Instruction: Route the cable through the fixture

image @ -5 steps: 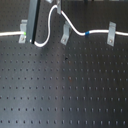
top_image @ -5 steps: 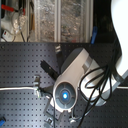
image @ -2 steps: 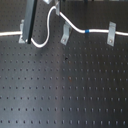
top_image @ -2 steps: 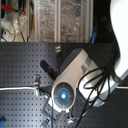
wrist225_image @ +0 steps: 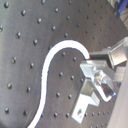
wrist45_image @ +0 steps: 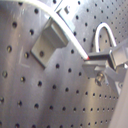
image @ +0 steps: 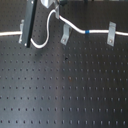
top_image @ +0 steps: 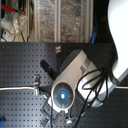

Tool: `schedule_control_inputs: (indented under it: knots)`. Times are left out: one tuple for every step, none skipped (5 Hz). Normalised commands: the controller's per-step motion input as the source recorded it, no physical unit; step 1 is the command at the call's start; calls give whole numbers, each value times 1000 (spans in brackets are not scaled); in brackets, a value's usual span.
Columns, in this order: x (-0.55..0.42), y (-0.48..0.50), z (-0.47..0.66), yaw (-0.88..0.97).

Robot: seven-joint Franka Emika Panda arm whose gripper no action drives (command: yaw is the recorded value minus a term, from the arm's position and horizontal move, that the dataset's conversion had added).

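Observation:
The white cable [image: 75, 26] runs along the back of the black perforated board, with a blue band [image: 88, 31] between two metal clips; no green band shows. My gripper [image: 54, 9] is at the top of the first exterior view, above the middle clip [image: 64, 35], shut on the cable. From it a loop [image: 44, 40] hangs down on the first exterior view's left. In the first wrist view the gripper [wrist45_image: 92, 59] pinches the cable beside a clip [wrist45_image: 47, 42]. In the second wrist view the loop [wrist225_image: 52, 60] curves into the gripper [wrist225_image: 89, 62].
A right clip [image: 111, 33] and a left clip [image: 22, 29] stand in the same row at the back. A dark part of the arm [image: 30, 22] covers the cable near the left clip. In the second exterior view the arm body [top_image: 75, 80] hides the gripper; shelves stand behind.
The arm and the hanging loop have shifted slightly toward the first exterior view's left. The cable stays in the gripper.

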Motion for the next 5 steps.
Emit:
schedule_control_inputs:
  knots:
    - [0, 0, 0, 14]
    - [-49, -64, 517, -60]
    - [-202, -70, 245, -123]
    - [-34, 17, 11, 0]
    - [-236, -30, 6, 0]
